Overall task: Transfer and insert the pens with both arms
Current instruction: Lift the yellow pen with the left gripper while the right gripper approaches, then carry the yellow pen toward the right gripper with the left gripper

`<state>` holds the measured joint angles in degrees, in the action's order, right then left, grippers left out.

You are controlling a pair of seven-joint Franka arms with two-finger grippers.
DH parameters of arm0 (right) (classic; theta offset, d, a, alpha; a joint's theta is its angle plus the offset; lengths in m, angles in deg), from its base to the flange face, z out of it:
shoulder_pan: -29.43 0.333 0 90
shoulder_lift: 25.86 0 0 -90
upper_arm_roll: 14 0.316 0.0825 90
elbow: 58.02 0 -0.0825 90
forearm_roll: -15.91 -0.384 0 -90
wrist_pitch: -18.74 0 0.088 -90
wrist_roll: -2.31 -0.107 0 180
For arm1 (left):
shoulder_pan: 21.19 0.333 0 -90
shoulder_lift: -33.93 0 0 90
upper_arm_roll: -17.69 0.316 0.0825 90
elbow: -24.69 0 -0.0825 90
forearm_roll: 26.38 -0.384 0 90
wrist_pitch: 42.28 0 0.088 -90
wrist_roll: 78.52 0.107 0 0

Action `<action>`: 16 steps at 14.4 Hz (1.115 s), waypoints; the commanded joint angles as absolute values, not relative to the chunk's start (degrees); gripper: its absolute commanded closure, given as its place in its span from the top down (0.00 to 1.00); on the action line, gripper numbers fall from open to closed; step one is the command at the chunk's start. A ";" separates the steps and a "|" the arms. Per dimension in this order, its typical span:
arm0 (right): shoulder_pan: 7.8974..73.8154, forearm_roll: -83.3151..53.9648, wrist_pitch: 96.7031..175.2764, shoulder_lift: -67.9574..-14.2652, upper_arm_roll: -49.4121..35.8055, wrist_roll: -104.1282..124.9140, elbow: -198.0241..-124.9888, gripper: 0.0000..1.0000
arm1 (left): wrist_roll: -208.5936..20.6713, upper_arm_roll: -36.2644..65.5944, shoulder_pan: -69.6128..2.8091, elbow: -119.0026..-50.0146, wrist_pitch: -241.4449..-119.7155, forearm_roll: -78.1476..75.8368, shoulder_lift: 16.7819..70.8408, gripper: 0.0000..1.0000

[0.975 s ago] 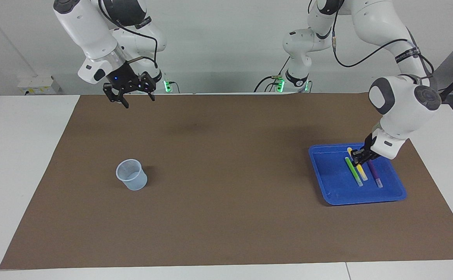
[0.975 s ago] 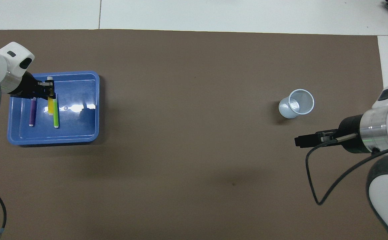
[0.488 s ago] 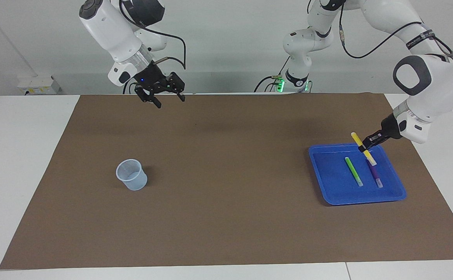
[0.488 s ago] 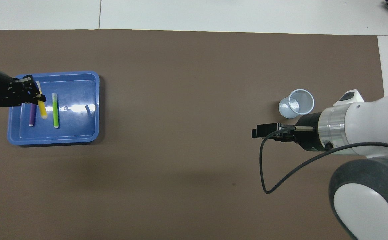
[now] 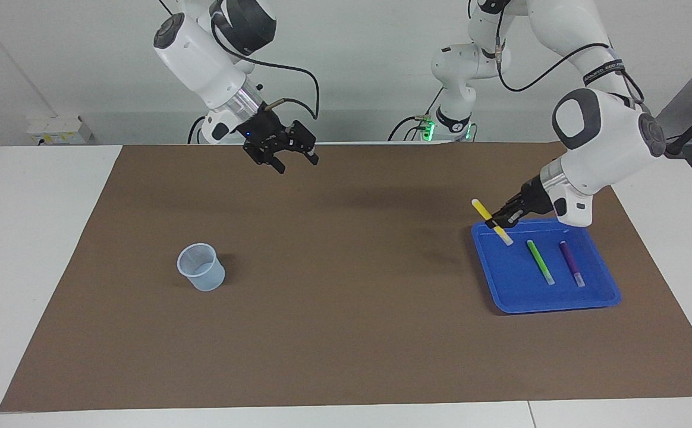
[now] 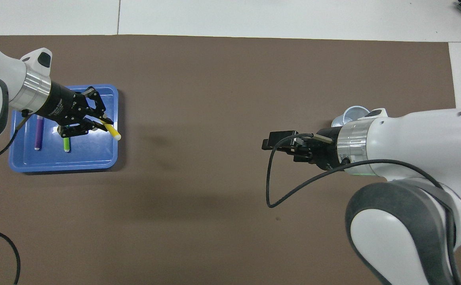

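Note:
My left gripper (image 5: pixel 496 223) (image 6: pixel 104 120) is shut on the yellow pen (image 5: pixel 481 210) (image 6: pixel 113 133). It holds the pen tilted in the air over the edge of the blue tray (image 5: pixel 554 305) (image 6: pixel 62 164) that faces the right arm's end of the table. The green pen (image 5: pixel 540 262) (image 6: pixel 67 145) and the purple pen (image 5: pixel 572 264) (image 6: pixel 38 132) lie side by side in the tray. My right gripper (image 5: pixel 297 164) (image 6: pixel 272 143) hangs open and empty over the brown mat, toward the table's middle.
A translucent cup (image 5: pixel 201 267) (image 6: pixel 352 114) stands upright on the brown mat (image 5: pixel 346 333) toward the right arm's end; the right arm partly covers it in the overhead view. A black cable (image 6: pixel 278 194) loops from the right wrist.
The left gripper has lifted the yellow pen out of the tray and carried it toward the table's middle. The right gripper has swung from near the cup toward the middle.

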<state>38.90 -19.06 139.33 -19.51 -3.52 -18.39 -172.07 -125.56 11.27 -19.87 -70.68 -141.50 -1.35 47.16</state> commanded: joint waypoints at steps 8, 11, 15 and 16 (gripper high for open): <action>48.67 -23.11 154.08 -23.21 -3.72 -26.08 -172.45 1.00 | -150.54 12.16 -28.38 -82.36 -151.97 15.87 41.66 0.00; 51.92 -23.02 157.42 -25.67 -3.72 -25.21 -172.45 1.00 | -155.85 12.24 -30.75 -82.80 -153.55 22.14 41.66 0.00; 52.37 -22.93 158.31 -27.70 -3.63 -22.92 -171.40 0.97 | -155.77 12.33 -33.75 -83.59 -155.57 22.14 41.57 0.00; 52.37 -22.93 158.31 -27.79 -3.72 -22.57 -171.31 0.96 | -155.77 12.24 -33.93 -83.68 -155.58 22.14 41.57 0.00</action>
<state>52.40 -21.54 157.68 -27.41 -3.57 -24.76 -172.02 -155.35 11.36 -32.78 -81.06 -154.07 20.85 43.53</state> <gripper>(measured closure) 0.035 0.824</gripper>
